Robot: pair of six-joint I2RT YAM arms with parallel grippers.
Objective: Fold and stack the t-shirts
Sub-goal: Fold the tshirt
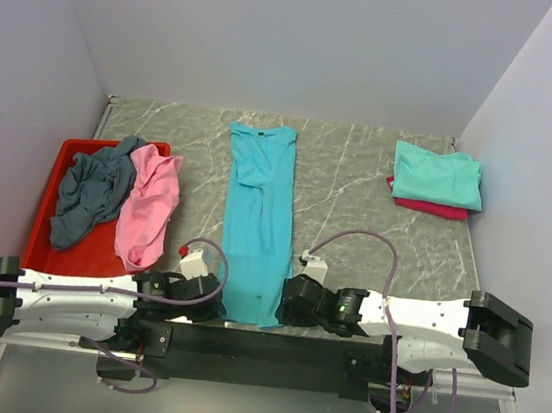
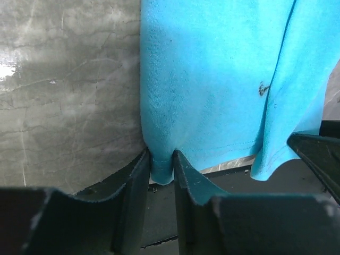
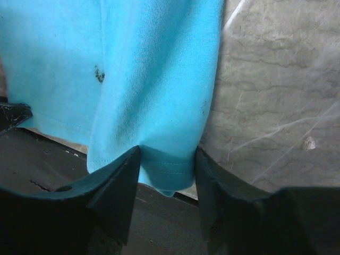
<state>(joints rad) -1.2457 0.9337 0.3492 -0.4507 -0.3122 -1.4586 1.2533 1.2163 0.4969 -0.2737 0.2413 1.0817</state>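
Note:
The turquoise t-shirt (image 1: 257, 219) lies as a long narrow strip down the middle of the table, collar at the far end, bottom hem just short of the near edge. My left gripper (image 1: 219, 296) is shut on the hem's left corner, seen close in the left wrist view (image 2: 161, 160) with the cloth (image 2: 212, 79) pinched between the fingers. My right gripper (image 1: 286, 299) is at the hem's right corner. In the right wrist view (image 3: 167, 155) its jaws stand apart, with the hem (image 3: 159, 79) lying between them.
A red tray (image 1: 45, 203) at the left holds a crumpled slate-grey shirt (image 1: 91, 194) and a pink shirt (image 1: 151, 206) that drapes over its right rim. A folded mint-green shirt (image 1: 439, 175) lies on a crimson one (image 1: 427, 208) at the back right. Walls enclose the grey marble table (image 1: 373, 239).

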